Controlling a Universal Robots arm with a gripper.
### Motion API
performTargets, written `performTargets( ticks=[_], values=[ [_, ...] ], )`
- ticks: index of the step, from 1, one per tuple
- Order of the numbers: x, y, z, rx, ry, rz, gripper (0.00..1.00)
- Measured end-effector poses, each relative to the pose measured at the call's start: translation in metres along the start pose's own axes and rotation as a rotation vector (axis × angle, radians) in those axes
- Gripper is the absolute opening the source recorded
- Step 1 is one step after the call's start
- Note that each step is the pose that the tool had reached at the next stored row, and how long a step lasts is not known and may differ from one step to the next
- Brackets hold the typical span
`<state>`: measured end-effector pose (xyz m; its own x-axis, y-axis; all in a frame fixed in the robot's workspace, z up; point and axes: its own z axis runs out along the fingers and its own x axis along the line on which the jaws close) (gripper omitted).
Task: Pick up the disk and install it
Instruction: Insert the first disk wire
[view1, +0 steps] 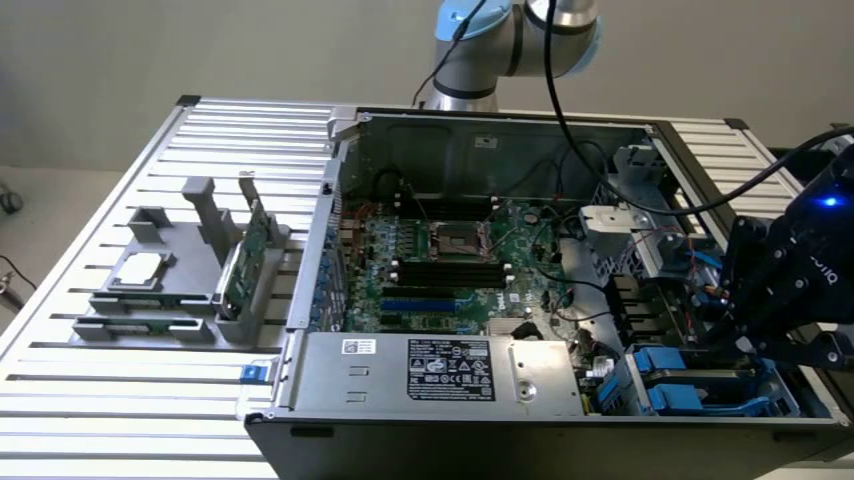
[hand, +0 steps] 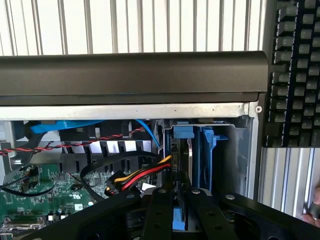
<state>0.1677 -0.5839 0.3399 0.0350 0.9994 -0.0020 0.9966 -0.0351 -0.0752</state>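
One open computer case (view1: 534, 250) on slatted table (view1: 160, 400)

no text legible; power supply label (view1: 451, 369) unreadable.

We're looking at a UR arm (view1: 514, 45) with silver tubes, light-blue joint caps and a black cable running down it. The gripper (hand: 181, 210) is matte black, with screw holes along its fingers (hand: 159, 212) and a blue light glowing on the body.

Blue-framed disk (hand: 186, 165) stands on edge in its bay.
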Motion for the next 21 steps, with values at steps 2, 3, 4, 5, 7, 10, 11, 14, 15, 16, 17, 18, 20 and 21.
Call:
performTargets(
  ticks=[2,3,4,5,7,10,11,14,15,16,17,18,20,21],
  values=[
    [-0.0002,0.0000,0.0000,0.0000,0.0007,0.000,0.16],
    [-0.0004,0.0000,0.0000,0.0000,0.0010,0.000,0.16],
    [-0.0005,0.0000,0.0001,0.0000,0.0012,0.000,0.16],
    [-0.0006,0.0000,0.0001,0.0000,0.0015,0.000,0.16],
    [-0.0007,0.0000,0.0004,0.0001,0.0024,0.000,0.16],
    [-0.0008,0.0001,0.0009,0.0002,0.0044,-0.001,0.16],
    [-0.0009,0.0001,0.0011,0.0002,0.0051,-0.001,0.16],
    [-0.0009,0.0002,0.0022,0.0003,0.0080,-0.001,0.16],
    [-0.0009,0.0002,0.0025,0.0004,0.0094,-0.002,0.16],
    [-0.0009,0.0002,0.0027,0.0004,0.0106,-0.002,0.16],
    [-0.0010,0.0003,0.0029,0.0004,0.0116,-0.002,0.16],
    [-0.0011,0.0003,0.0030,0.0004,0.0124,-0.002,0.16],
    [-0.0013,0.0004,0.0031,0.0005,0.0138,-0.002,0.16],
    [-0.0013,0.0006,0.0031,0.0006,0.0143,-0.002,0.16]
  ],
)
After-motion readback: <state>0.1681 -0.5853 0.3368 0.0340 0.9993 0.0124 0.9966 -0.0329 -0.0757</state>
